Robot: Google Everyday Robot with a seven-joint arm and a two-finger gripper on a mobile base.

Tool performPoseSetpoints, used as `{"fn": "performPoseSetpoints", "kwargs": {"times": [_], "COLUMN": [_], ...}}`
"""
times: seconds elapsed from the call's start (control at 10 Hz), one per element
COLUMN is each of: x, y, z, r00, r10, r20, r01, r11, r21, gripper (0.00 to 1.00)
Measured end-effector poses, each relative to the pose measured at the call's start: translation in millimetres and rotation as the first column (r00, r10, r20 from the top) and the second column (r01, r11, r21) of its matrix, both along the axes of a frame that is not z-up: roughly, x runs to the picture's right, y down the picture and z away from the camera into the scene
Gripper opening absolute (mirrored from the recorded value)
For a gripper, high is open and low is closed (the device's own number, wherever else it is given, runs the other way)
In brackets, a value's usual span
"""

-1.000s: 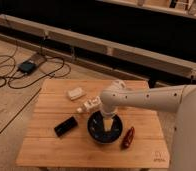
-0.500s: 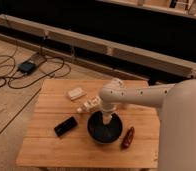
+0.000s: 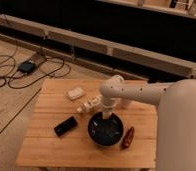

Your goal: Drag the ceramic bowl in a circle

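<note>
Contact is at the far rim: the gripper (image 3: pixel 107 115) is closed there, apparently pinching the bowl (image 3: pixel 105 133), whose body lies toward the table (image 3: pixel 51 146) front edge.

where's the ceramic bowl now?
Camera view: the ceramic bowl sits front-centre on the wooden table, between the black box on the image's left and the reddish-brown object on its right; the shut tool is at its far rim.

floor (image 3: pixel 6 117): tan, black cables (image 3: pixel 10 76) at left | furniture: wooden table (image 3: pixel 51 150) | behind: dark wall (image 3: pixel 116 22), pale horizontal rails (image 3: pixel 116 48)
</note>
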State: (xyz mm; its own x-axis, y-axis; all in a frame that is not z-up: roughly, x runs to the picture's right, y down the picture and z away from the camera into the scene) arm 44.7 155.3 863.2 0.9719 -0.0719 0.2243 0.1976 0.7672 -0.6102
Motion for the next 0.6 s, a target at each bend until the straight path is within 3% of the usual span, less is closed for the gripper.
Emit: {"fn": "performPoseSetpoints", "kwargs": {"times": [0.3,0.6], "x": [-33.7,-70.4], "y": [-27.6,-41.4], "z": [-16.3,-55.2], "r00": [0.998,0.988], "r10": [0.011,0.016], "r20": [0.066,0.155], "r01": [-0.012,-0.021], "r11": [0.9998,0.9995], "r21": [0.017,0.026], "gripper": [0.00,0.00]}}
